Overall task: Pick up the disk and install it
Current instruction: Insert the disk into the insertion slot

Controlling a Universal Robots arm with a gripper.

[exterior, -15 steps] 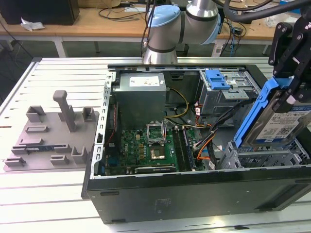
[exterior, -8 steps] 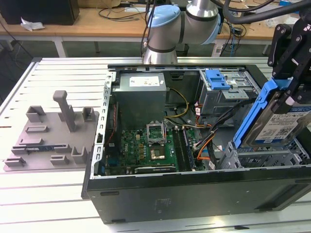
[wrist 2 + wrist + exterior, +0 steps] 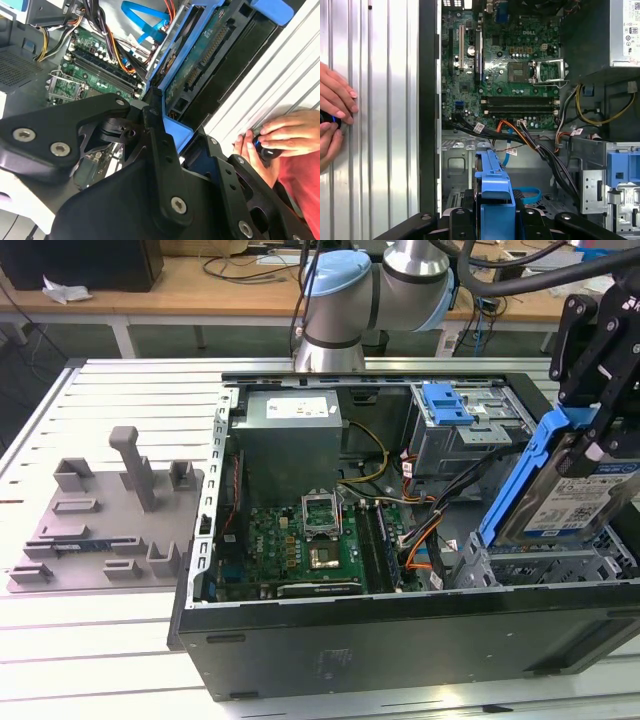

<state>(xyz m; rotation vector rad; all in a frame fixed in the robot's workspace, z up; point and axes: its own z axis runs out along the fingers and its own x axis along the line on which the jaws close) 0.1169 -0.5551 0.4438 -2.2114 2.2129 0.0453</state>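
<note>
The disk (image 3: 575,502), a silver drive with a white-and-blue label in a bright blue bracket, hangs steeply tilted over the metal drive cage (image 3: 545,565) at the front of the open computer case, on the exterior view's right. My gripper (image 3: 592,435) is shut on its upper end. The disk's lower edge is close to the cage; I cannot tell whether they touch. In the second wrist view the disk's green circuit-board underside (image 3: 200,65) runs out beyond the black fingers (image 3: 157,145). In the first wrist view the blue bracket edge (image 3: 495,187) sticks out over the case floor.
The open case (image 3: 300,640) holds a motherboard (image 3: 300,540), a grey power-supply box (image 3: 290,430), cable bundles (image 3: 440,500) and a blue caddy (image 3: 447,403). A grey fixture plate (image 3: 110,520) lies on the slatted table. A person's hands (image 3: 280,135) rest on the table beside the case.
</note>
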